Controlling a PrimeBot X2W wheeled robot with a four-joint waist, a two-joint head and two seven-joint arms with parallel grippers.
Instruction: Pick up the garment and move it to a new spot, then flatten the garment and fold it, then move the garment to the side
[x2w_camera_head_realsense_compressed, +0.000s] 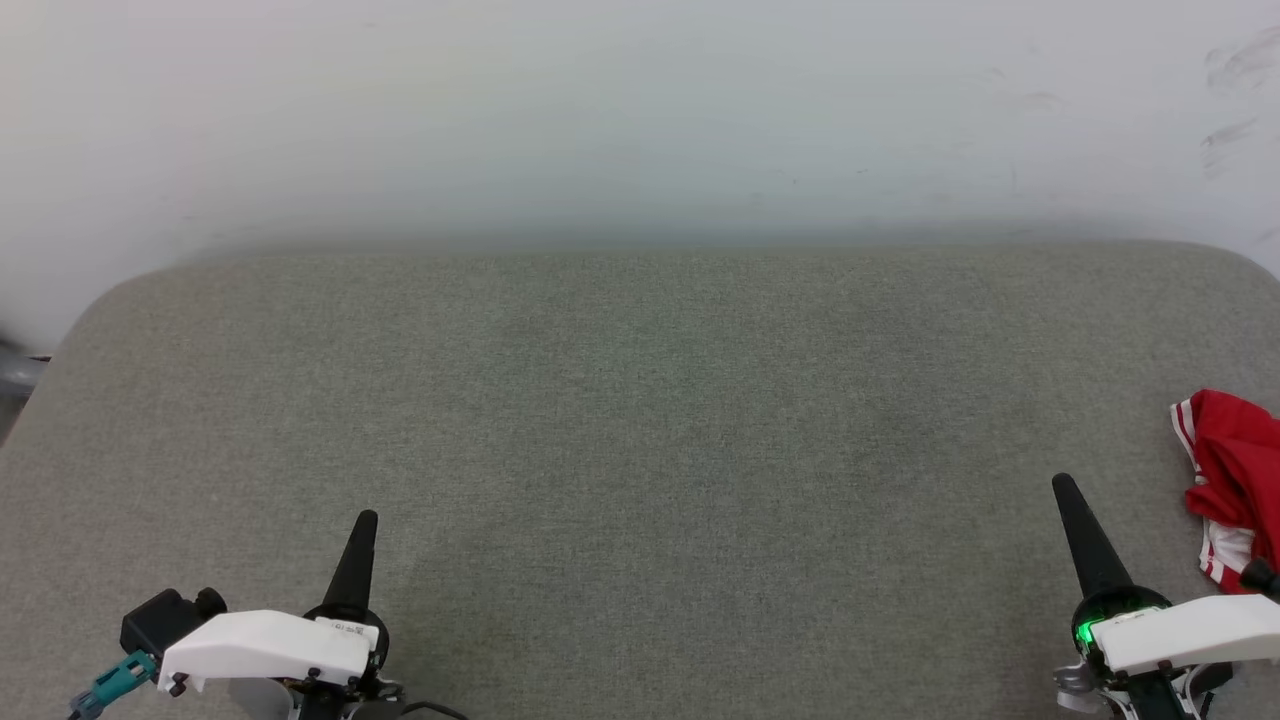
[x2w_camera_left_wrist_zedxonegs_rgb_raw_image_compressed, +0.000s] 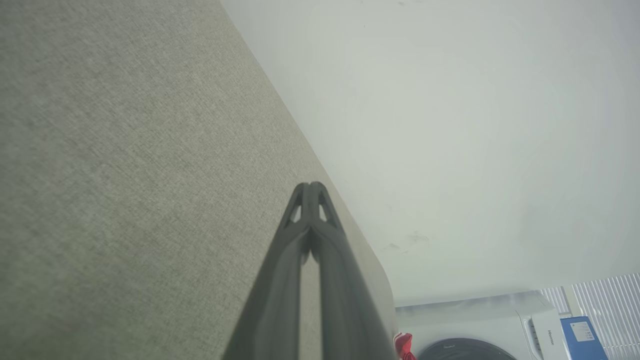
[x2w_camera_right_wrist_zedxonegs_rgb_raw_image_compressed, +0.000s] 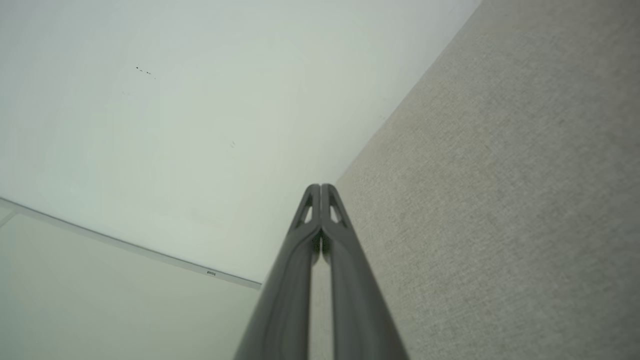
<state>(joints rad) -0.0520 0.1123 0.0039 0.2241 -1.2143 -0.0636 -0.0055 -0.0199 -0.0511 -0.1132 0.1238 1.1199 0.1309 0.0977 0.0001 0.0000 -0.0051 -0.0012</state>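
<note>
Grey-green woven tabletop (x2w_camera_head_realsense_compressed: 640, 420) against white wall (x2w_camera_head_realsense_compressed: 640, 100), both arms low at the near edge
Left gripper (x2w_camera_head_realsense_compressed: 366, 520) and right gripper (x2w_camera_head_realsense_compressed: 1063, 487) each pinched fully closed, holding nothing, tips pointing toward the wall; crumpled bright red jersey T-shirt with red-and-white striped trim (x2w_camera_head_realsense_compressed: 1235, 470) lies at the table's right edge, near right gripper, apart from its fingers

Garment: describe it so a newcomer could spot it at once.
Start at the big grey fabric table. At its right edge, beside the right gripper, lies the garment in a crumpled heap. It alone is bright red, with red-and-white striped trim.
</note>
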